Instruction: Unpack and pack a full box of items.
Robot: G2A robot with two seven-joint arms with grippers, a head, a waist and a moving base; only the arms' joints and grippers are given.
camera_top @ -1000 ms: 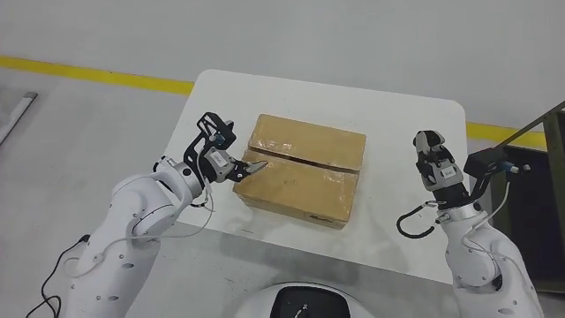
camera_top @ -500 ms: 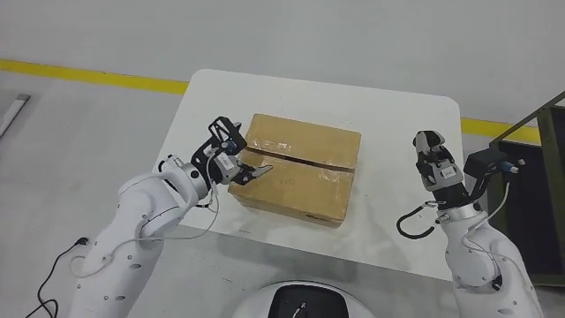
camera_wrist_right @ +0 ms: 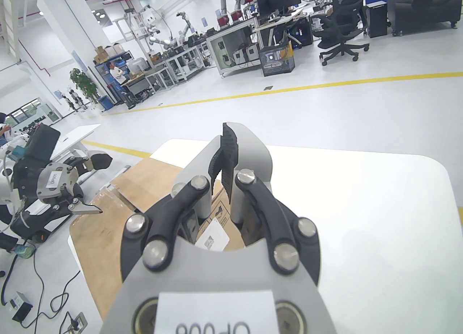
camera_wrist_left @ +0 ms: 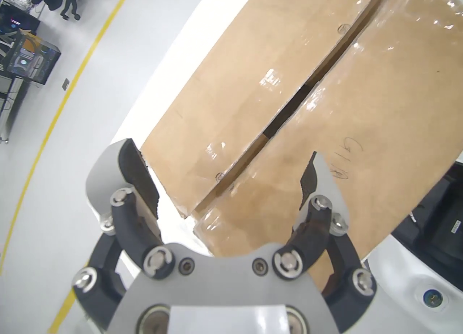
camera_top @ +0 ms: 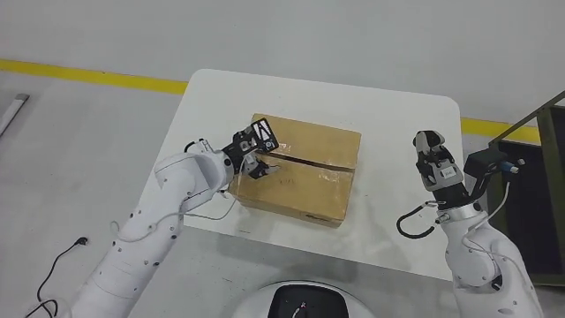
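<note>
Hovering over the left end of the cardboard box [camera_top: 309, 172], mid-frame, left gripper [camera_top: 258, 152], fingers spread wide, empty, right gripper [camera_top: 430, 147] at frame right over white table [camera_top: 397, 110], fingers pressed together, empty.

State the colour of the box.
The box is brown cardboard, clearest in the left wrist view.

A white paper label [camera_wrist_right: 216, 313] bearing a short code sits on the right gripper [camera_wrist_right: 227, 140] — likewise the left gripper [camera_wrist_right: 100, 185]. The brown cardboard box [camera_wrist_left: 253, 60] carries pen scrawl [camera_wrist_left: 345, 162] — unreadable.

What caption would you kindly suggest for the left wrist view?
Open left gripper poised over the end of a closed cardboard box on a white table.
</note>
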